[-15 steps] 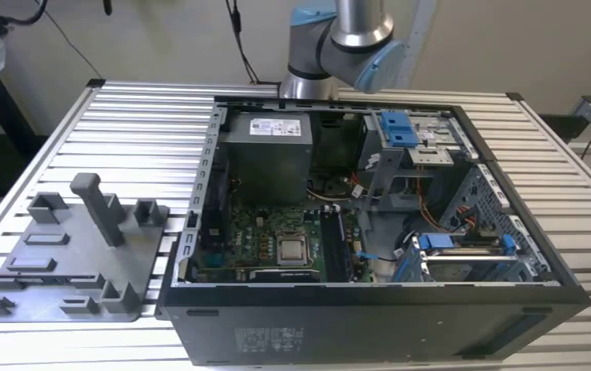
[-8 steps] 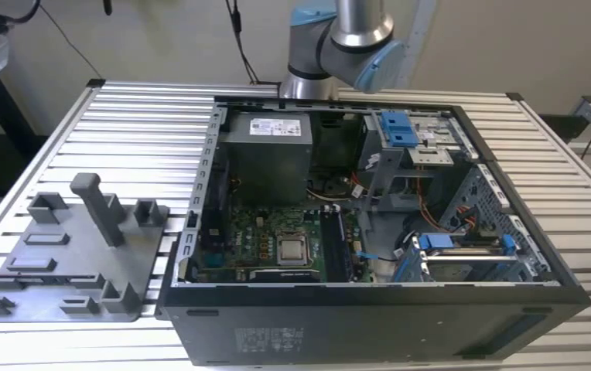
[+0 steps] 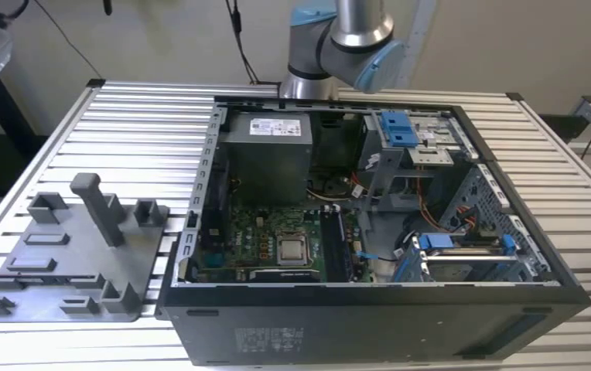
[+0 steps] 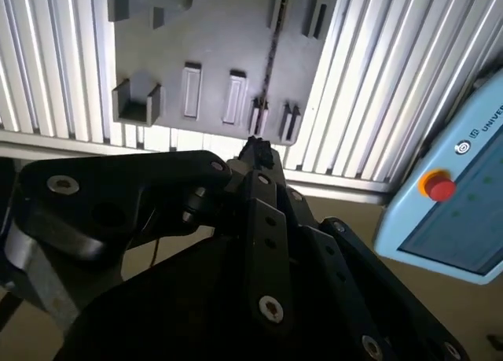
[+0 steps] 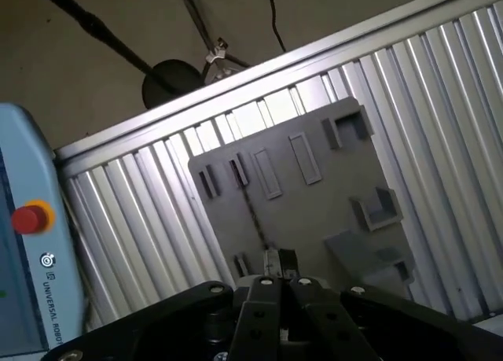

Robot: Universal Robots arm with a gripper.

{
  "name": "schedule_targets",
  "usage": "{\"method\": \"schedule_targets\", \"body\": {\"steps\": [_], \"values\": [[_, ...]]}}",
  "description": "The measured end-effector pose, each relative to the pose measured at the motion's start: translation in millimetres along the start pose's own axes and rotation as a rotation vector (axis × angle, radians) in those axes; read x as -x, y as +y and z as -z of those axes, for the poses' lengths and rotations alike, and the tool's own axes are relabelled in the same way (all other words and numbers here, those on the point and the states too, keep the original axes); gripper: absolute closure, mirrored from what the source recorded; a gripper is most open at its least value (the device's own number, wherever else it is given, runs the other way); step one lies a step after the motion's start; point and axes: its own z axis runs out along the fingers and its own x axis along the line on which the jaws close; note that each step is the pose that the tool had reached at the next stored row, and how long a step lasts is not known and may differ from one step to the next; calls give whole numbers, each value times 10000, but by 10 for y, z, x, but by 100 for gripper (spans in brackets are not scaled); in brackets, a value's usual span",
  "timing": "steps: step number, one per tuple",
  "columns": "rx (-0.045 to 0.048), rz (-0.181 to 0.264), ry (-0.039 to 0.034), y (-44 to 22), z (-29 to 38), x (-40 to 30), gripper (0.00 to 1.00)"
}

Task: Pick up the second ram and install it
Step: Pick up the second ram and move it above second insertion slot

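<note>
The black gripper hangs above a grey plastic tray, its fingertips pinched together on nothing. Below it the second ram stands on its thin edge in the tray's slotted holders, a flat dark strip. In the exterior view its length runs from the exterior view's left to right. Both wrist views catch a pale blue pendant with a red button. Farther off, the open black computer case sits on the ribbed metal table.
</note>
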Motion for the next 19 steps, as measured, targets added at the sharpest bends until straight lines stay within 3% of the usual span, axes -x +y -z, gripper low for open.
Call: {"method": "schedule_targets", "body": {"steps": [19], "values": [[-33,2847,72,0,-21,1,89]]}}
